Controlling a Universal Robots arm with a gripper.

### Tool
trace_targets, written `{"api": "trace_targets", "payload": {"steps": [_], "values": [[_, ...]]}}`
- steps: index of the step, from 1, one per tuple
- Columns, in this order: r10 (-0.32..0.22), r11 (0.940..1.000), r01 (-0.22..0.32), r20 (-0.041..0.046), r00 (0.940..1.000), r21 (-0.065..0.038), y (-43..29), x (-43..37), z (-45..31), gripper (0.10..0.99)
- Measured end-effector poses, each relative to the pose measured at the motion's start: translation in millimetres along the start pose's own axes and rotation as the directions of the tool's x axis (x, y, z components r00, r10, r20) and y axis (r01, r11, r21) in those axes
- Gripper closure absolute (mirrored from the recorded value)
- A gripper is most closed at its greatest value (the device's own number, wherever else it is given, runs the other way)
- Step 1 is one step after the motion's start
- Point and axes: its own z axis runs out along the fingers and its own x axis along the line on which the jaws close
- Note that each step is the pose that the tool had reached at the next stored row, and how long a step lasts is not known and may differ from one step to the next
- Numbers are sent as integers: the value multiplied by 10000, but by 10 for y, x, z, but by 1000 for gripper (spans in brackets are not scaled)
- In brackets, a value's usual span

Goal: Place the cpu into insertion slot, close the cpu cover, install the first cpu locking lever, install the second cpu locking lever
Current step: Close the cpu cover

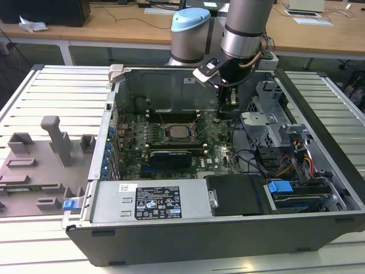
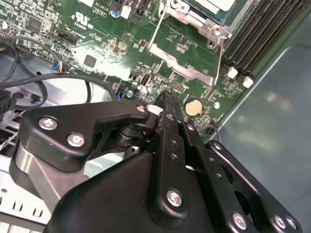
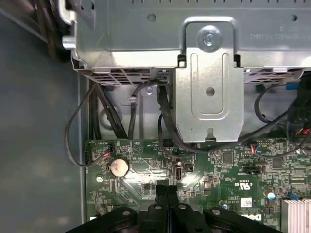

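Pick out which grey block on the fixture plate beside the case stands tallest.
The upright post with the widened head on the fixture plate; the other grey blocks around it are low and squat.

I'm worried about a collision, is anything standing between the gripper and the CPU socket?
Nothing visible does. The gripper, shut, hangs over the motherboard beside the coin cell battery, to the exterior view's right of the insertion slot; only low board parts lie between them.

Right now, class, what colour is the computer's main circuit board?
Green; the circuit board shows best in the first wrist view.
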Motion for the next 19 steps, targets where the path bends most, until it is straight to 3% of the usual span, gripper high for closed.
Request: {"api": "trace_targets", "payload": {"steps": [7, 10, 11, 12, 19], "values": [[-1, 10000, 1, 2, 10000, 0, -49, 3, 72, 980], [0, 10000, 0, 0, 10000, 0, -119, 5, 85, 980], [2, 10000, -2, 0, 10000, 0, -201, 4, 91, 980], [0, 10000, 0, 0, 10000, 0, -230, 4, 93, 980], [0, 10000, 0, 1, 10000, 0, -323, 2, 102, 980]]}}
